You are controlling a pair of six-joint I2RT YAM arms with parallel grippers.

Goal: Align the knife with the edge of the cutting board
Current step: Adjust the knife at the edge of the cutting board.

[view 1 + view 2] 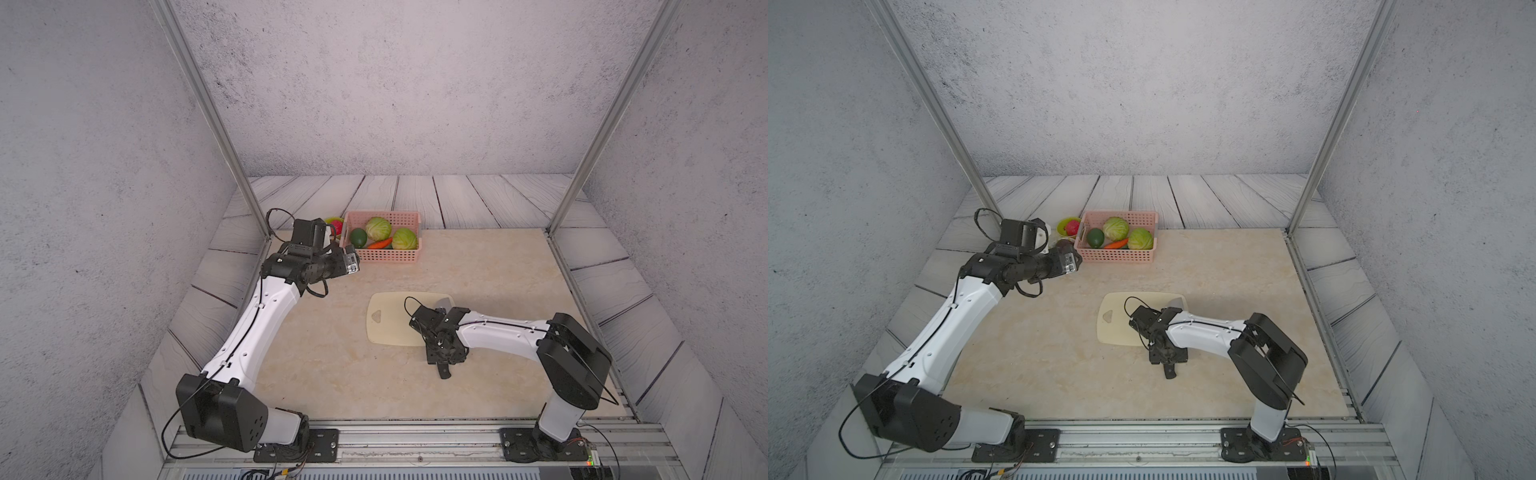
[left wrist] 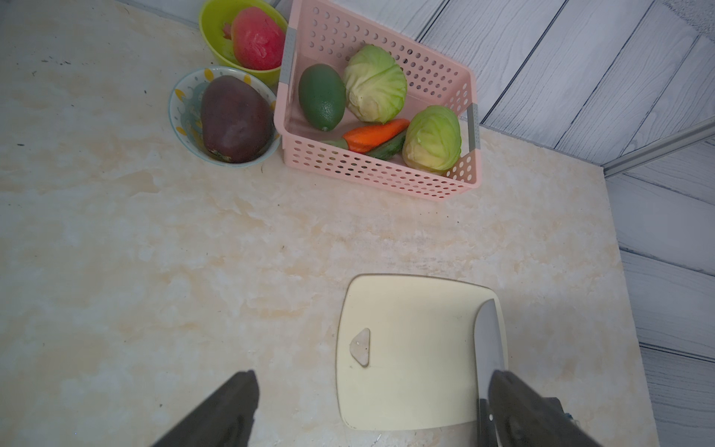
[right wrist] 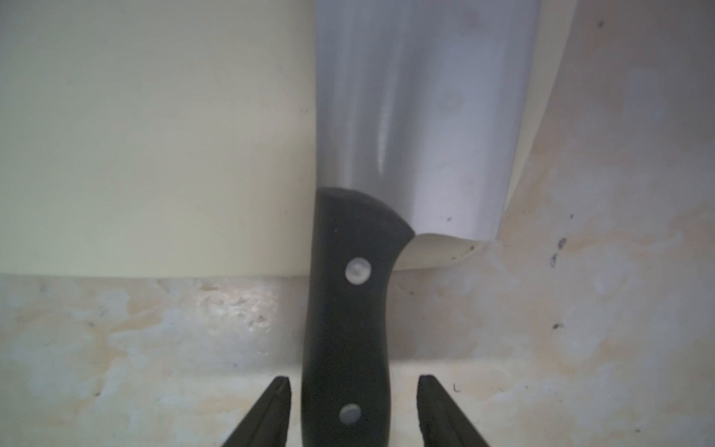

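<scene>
1. Since the right gripper (image 3: 354, 381) has its jaws a little apart, with a small gap on each side of the black handle (image 3: 346, 329), it is not pinching anything. The gap is thinner on one side.
2. So the good move, I think, is to open a bit more and go straight up. Then no finger pushes the handle sideways.
3. The knife (image 3: 418, 116) lies flat. Its grey blade is on the cutting board (image 3: 154, 135) and its handle sticks out over the table (image 3: 599, 309).
4. The long side of the blade runs right next to the board's short end, the one away from the little hole (image 2: 360, 346). Only a thin cream strip shows between them, so it looks lined up, or very close.
5. A bump now could turn the blade and spoil that.
6. The left gripper (image 2: 373, 375) hangs wide open and holds nothing. It is up near the pink basket (image 1: 388, 255), well apart from the knife, and I think it has no job here.
</scene>
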